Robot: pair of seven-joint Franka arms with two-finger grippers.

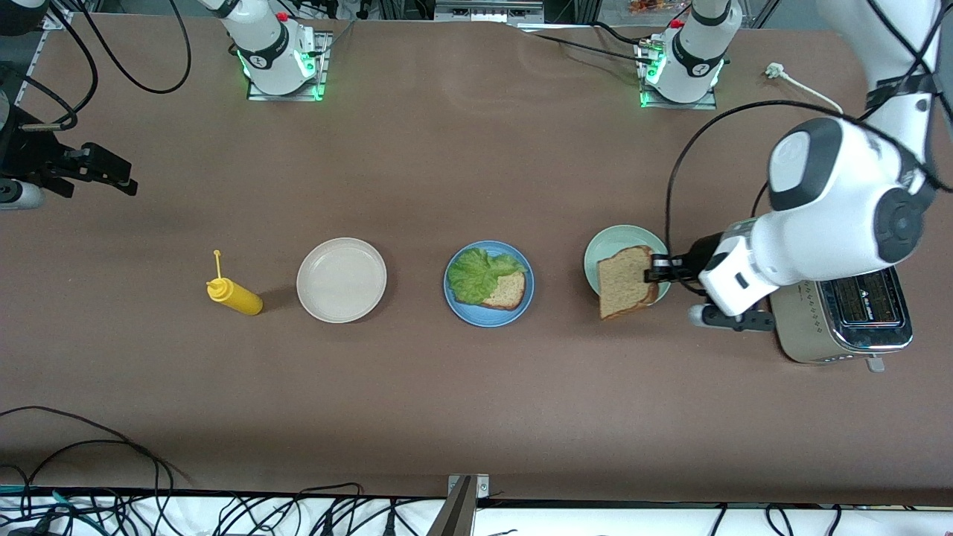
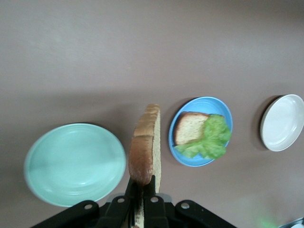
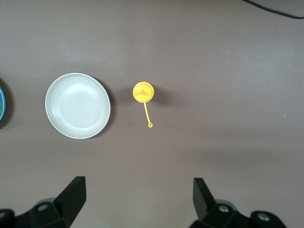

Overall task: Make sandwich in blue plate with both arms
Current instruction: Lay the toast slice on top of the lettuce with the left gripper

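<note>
Brown table (image 1: 461, 387), left gripper (image 1: 657, 268) jaws clamped on bread slice (image 1: 625, 281) over mint plate (image 1: 607, 249), right gripper (image 3: 137, 199) jaws apart.

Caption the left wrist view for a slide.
Left gripper shut on a bread slice above the mint plate, blue plate with bread and lettuce nearby.

Brown table (image 1: 476, 149) carries mustard bottle (image 1: 234, 296), cream plate (image 1: 342, 280), blue plate (image 1: 488, 284), mint plate (image 1: 604, 249), toaster (image 1: 845, 316).
</note>
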